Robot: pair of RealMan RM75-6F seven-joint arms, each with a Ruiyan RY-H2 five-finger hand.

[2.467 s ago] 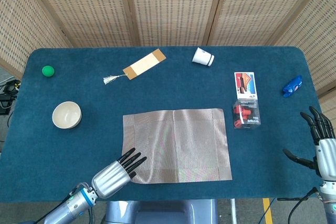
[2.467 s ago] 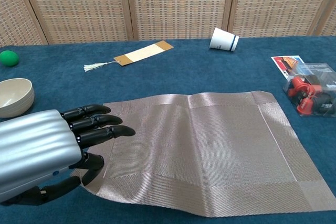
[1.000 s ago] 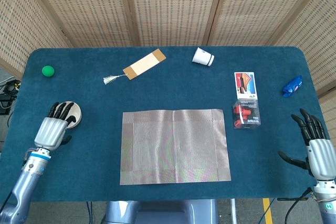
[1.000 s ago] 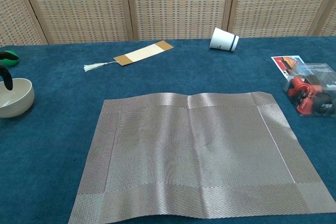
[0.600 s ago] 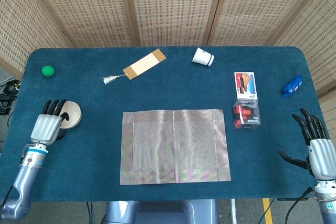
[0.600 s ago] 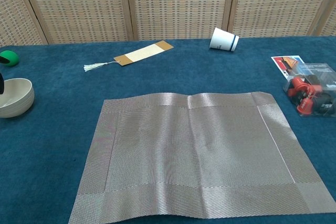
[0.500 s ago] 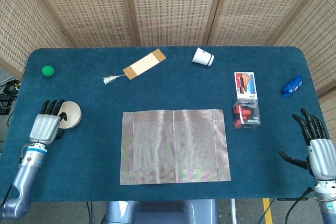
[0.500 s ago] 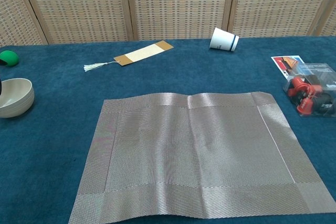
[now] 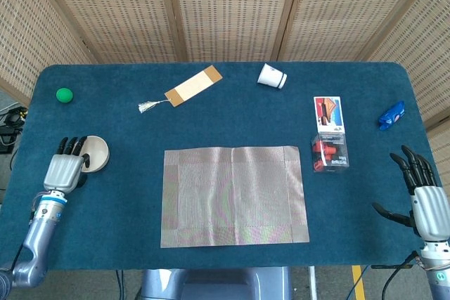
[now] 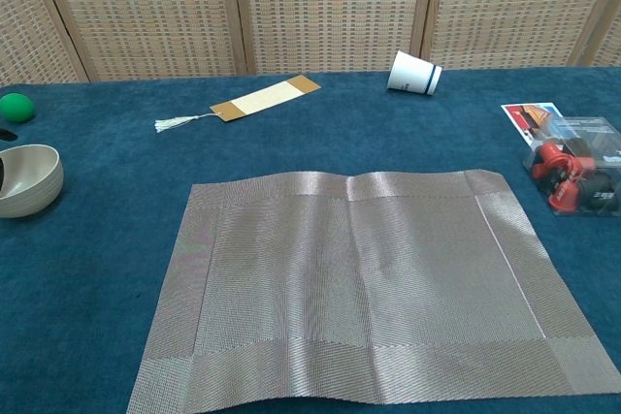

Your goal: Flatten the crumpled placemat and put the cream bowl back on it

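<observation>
The grey woven placemat (image 9: 234,194) lies spread out on the blue table, with slight ripples along its far and near edges in the chest view (image 10: 359,283). The cream bowl (image 9: 96,152) stands upright on the cloth left of the mat, apart from it, and also shows at the left edge of the chest view (image 10: 29,179). My left hand (image 9: 63,166) is at the bowl's left rim with its fingers stretched out and apart; a dark fingertip shows just inside the bowl. My right hand (image 9: 425,198) hovers by the table's right front corner, fingers spread, holding nothing.
A green ball (image 9: 65,94) sits at the far left. A bookmark with a tassel (image 9: 186,88) and a tipped white paper cup (image 9: 271,76) lie at the back. A clear box with red parts (image 9: 329,152), a printed card (image 9: 328,114) and a blue object (image 9: 391,115) lie right.
My left hand left the placemat's front left corner and moved left to the bowl's rim, where it is still moving. The mat's corner now lies flat. The right hand barely moved.
</observation>
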